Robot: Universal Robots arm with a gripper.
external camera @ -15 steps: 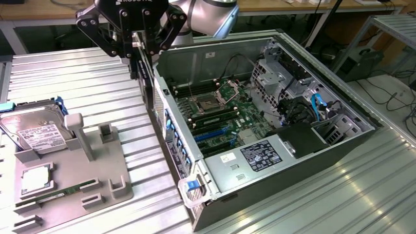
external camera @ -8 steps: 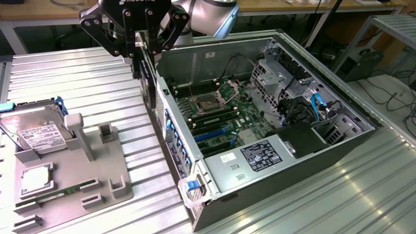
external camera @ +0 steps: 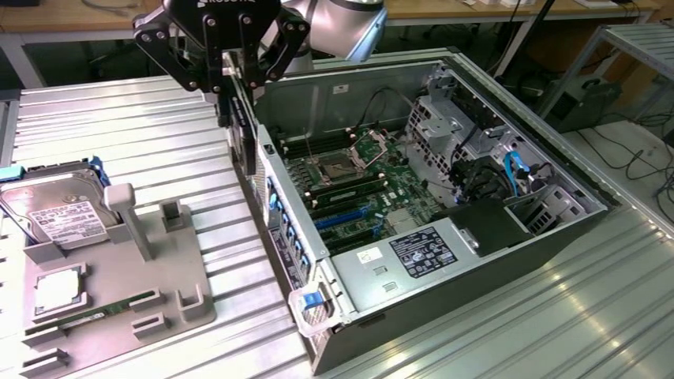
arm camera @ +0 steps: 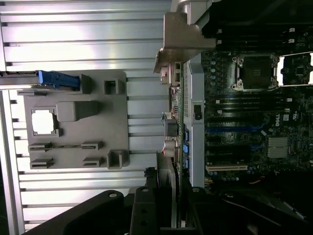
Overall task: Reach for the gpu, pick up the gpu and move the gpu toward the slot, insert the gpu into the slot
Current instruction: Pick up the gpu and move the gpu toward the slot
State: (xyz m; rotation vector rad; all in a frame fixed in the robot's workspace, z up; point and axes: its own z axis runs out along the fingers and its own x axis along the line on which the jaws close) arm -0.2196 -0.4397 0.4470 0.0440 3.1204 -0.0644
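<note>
Black gpu upright in the clenched tool, by the case wall

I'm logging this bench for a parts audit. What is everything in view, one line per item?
computer case: one, black and silver, open, exterior view's right
motherboard: one, green, inside the case
slot: at least two alike, blue, on the motherboard
fixture: one, grey, on the table beside the case
hard drive: one, silver with white label, at the fixture's far end
memory stick: one, green, lying in the fixture
table: one, ribbed silver metal, under everything
gpu: one, black, hanging upright over the case's edge
arm: one, silver-grey, top of the exterior view
gripper: one, black, shut on the gpu
</note>
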